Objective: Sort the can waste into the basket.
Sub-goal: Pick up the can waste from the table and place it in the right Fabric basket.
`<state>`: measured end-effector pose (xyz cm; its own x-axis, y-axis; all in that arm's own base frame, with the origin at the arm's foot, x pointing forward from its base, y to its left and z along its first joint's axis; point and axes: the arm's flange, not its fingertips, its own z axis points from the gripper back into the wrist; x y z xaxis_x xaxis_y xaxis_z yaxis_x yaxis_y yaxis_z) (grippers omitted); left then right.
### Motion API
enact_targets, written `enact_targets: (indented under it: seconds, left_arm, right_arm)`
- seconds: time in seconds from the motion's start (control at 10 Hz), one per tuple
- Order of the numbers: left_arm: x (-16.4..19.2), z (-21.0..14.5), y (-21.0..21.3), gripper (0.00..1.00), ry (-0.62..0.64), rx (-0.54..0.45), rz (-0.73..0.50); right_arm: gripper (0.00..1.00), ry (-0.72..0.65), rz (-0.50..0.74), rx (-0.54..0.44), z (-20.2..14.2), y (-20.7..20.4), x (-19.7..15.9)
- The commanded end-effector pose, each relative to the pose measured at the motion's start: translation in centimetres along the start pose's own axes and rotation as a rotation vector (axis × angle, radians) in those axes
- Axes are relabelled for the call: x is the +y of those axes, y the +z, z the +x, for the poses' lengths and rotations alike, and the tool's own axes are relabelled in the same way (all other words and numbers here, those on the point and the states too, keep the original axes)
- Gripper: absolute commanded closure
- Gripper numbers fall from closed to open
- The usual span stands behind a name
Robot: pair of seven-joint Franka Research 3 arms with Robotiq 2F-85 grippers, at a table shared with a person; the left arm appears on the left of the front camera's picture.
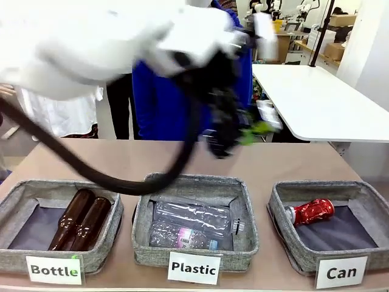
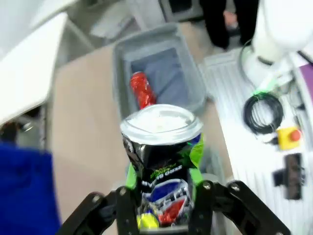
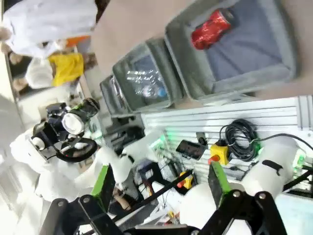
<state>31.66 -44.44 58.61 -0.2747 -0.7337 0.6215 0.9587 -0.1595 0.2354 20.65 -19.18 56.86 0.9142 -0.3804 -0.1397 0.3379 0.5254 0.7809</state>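
Left arm: reaches across the middle, raised above the table. Left gripper [image 2: 164, 205]: fingers clamped on the dark can [image 2: 161, 161], can tipped well over between the pads. Right gripper [image 3: 159, 188]: jaws spread wide, nothing between them.

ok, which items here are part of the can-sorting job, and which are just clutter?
In the job:
- dark can, held by the left gripper
- red can, already in the Can basket

Just lying about:
- brown bottles in the Bottle basket
- clear plastic bottles in the Plastic basket
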Motion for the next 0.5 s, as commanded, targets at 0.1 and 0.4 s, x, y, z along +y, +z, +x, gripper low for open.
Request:
enact_targets:
  seconds: [0.1, 0.4]
  left_arm:
    - [5.5, 7.4, -11.4, 0.56, -0.193, -0.002, -0.174]
    - [8.4, 12.5, -21.5, 0.56, -0.159, 0.073, -0.272]
  right_arm:
    - [0.00, -0.014, -0.048, -0.133, -5.6, 0.9, -3.2]
    - [0.00, -0.008, -0.034, -0.121, -7.4, 1.3, -5.3]
